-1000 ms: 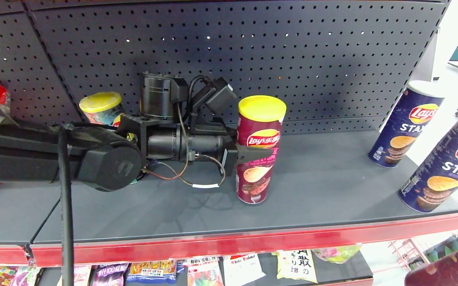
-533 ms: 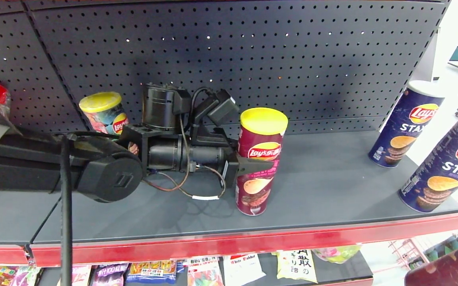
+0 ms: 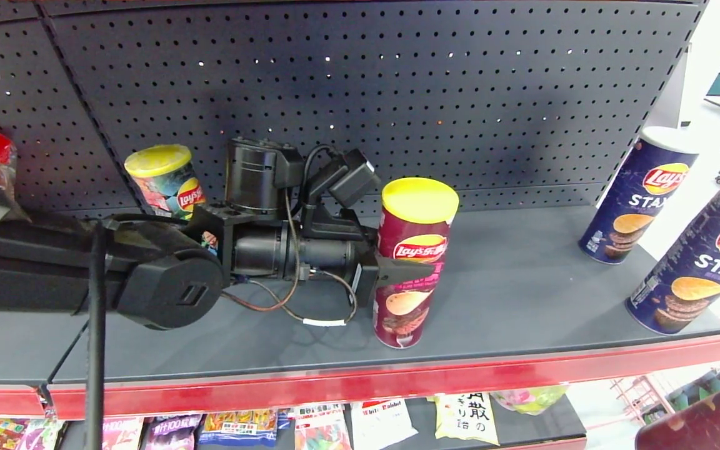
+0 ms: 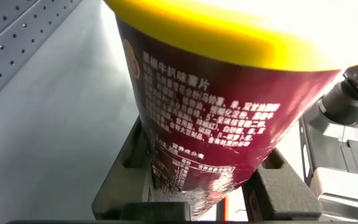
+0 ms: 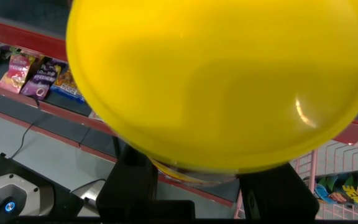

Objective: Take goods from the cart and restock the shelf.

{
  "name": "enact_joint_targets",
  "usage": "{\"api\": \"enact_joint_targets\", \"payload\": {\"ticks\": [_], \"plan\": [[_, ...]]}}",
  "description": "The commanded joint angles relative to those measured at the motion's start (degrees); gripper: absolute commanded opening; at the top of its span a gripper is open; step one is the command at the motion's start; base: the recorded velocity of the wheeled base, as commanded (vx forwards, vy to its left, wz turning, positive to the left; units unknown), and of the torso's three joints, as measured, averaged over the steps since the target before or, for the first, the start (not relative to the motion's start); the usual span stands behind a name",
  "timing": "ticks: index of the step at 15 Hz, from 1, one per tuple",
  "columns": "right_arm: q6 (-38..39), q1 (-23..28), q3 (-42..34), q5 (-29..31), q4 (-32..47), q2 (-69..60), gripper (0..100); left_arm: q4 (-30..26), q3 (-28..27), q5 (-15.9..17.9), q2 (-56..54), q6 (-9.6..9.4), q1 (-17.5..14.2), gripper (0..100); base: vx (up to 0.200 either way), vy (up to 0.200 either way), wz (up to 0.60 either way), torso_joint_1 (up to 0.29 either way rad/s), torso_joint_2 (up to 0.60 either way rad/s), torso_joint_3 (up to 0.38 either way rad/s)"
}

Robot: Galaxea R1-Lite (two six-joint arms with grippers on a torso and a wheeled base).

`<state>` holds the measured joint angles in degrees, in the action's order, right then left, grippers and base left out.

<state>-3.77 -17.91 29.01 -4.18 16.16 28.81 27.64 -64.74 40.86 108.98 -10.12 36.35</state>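
My left gripper point(image 3: 405, 270) reaches in from the left over the grey shelf board point(image 3: 510, 294) and is shut on a maroon chips can point(image 3: 411, 250) with a yellow lid. The can stands upright near the shelf's front; I cannot tell whether its base touches the board. In the left wrist view the can point(image 4: 216, 124) sits between the two dark fingers point(image 4: 126, 180). My right gripper point(image 5: 194, 199) is shut on a second can under a big yellow lid point(image 5: 222, 81), off the shelf. Its maroon body point(image 3: 704, 419) shows at the head view's lower right corner.
A yellow-lidded can point(image 3: 163, 178) stands at the back behind my left arm. Two blue cans point(image 3: 638, 190) point(image 3: 697, 259) stand at the shelf's right end. The red shelf lip point(image 3: 397, 378) runs along the front. Snack bags point(image 3: 385, 422) lie on the shelf below.
My left gripper has brought the maroon can toward the shelf's front edge and slightly right. The other cans have not moved.
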Motion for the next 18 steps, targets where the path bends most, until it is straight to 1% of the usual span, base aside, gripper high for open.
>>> {"api": "enact_joint_targets", "payload": {"ticks": [1, 7, 11, 18], "plan": [[-0.01, -0.02, -0.01, -0.04, 0.01, 0.37, 0, -0.13, 0.23, 0.01, -0.09, 0.01, 0.12, 0, 0.0, 0.0, 0.0, 0.0, 0.0, 0.0], [-0.01, -0.02, -0.01, -0.04, 0.01, 0.37, 0, -0.3, 0.41, -0.26, -0.61, 0.1, 0.39, 0, 0.0, 0.0, 0.0, 0.0, 0.0, 0.0], [-0.01, -0.02, -0.01, -0.04, 0.01, 0.37, 0, -0.3, 2.25, -0.26, -1.32, 0.1, 0.39, 0, 0.0, 0.0, 0.0, 0.0, 0.0, 0.0], [-0.01, -0.02, 0.08, -0.13, -0.08, 0.81, 0, -0.21, 3.05, -0.26, -1.67, 0.01, 0.47, 0, 0.0, 0.0, 0.0, 0.0, 0.0, 0.0]]}}
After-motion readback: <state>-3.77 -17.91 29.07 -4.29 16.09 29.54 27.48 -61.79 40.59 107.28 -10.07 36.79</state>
